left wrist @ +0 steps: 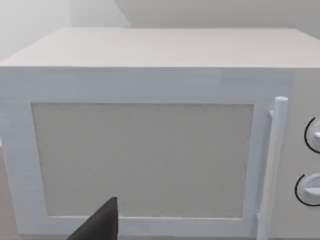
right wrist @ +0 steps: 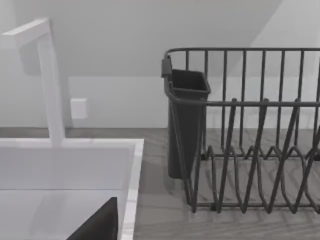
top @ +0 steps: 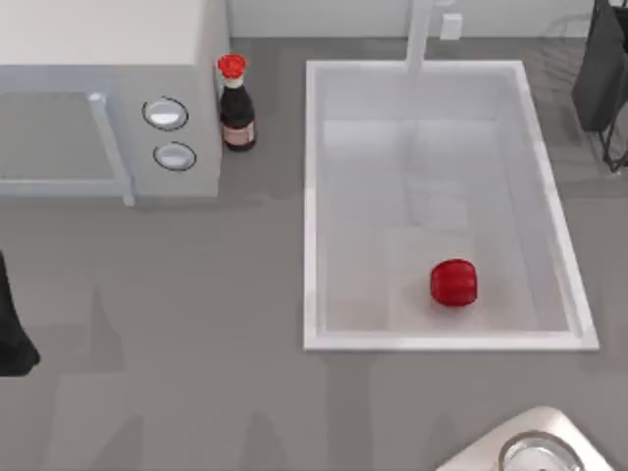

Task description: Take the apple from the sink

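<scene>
Apple [top: 453, 283] in sink [top: 310, 196], near front rim.

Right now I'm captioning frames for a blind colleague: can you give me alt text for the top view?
A red apple lies on the flat bottom of a white sink, near its front edge. Left of the sink stand a dark bottle with a red cap and a grey microwave with two round knobs. A dark dish rack sits at the table's far right.
</scene>
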